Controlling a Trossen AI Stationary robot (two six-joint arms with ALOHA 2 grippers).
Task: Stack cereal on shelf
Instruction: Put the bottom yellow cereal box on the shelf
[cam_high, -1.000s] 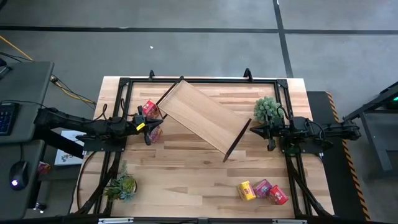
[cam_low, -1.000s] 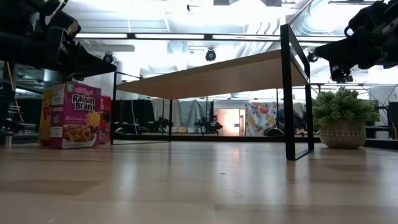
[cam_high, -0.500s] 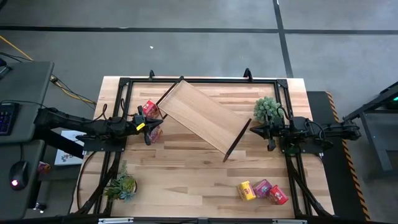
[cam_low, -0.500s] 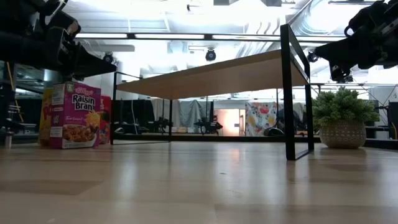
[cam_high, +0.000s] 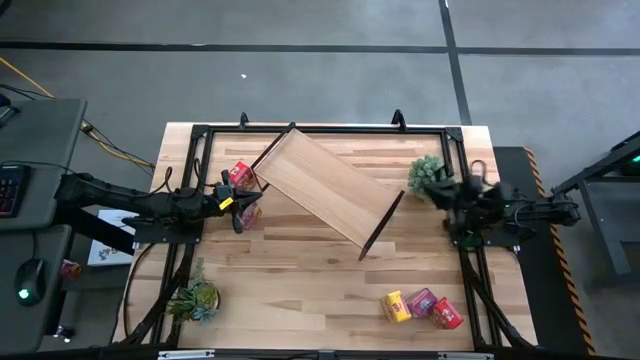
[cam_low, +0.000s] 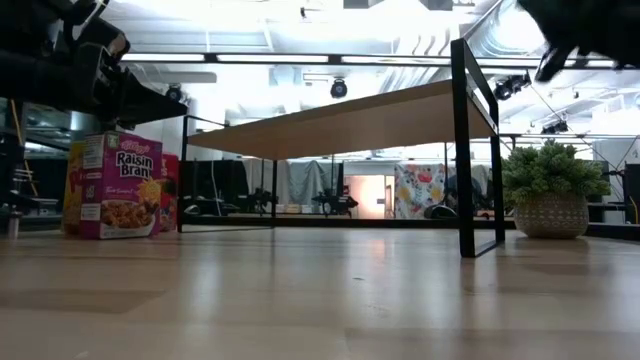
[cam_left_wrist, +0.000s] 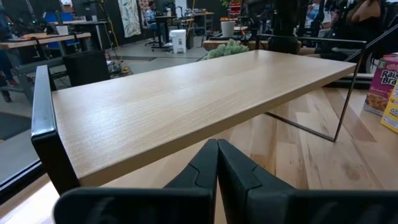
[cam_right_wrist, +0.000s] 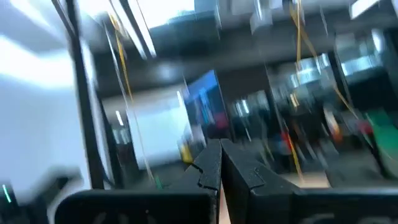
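Note:
The shelf (cam_high: 325, 185), a long light-wood board, stands slantwise on its two dark end frames (cam_low: 465, 150) at the table's middle. A red cereal box (cam_high: 240, 175) and a magenta one (cam_high: 248, 215) stand at its left end; the magenta box also shows in the low view (cam_low: 120, 185). A yellow box (cam_high: 397, 306), a magenta box (cam_high: 421, 301) and a red box (cam_high: 446, 313) lie near the front right. My left gripper (cam_left_wrist: 217, 146) is shut and empty between the two left boxes, facing the shelf. My right gripper (cam_right_wrist: 219, 163) is shut and empty, raised above the table's right side (cam_high: 445, 192).
A potted plant (cam_high: 430, 175) stands right of the shelf, just beside my right gripper. A second plant (cam_high: 195, 298) sits at the front left. A black metal frame (cam_high: 320, 128) runs around the table's edges. Bare wood lies in front of the shelf.
My right gripper has risen and drawn back toward the table's right edge, tipping upward; it shows blurred in the high and right wrist views. My left gripper, the shelf and the boxes have kept still.

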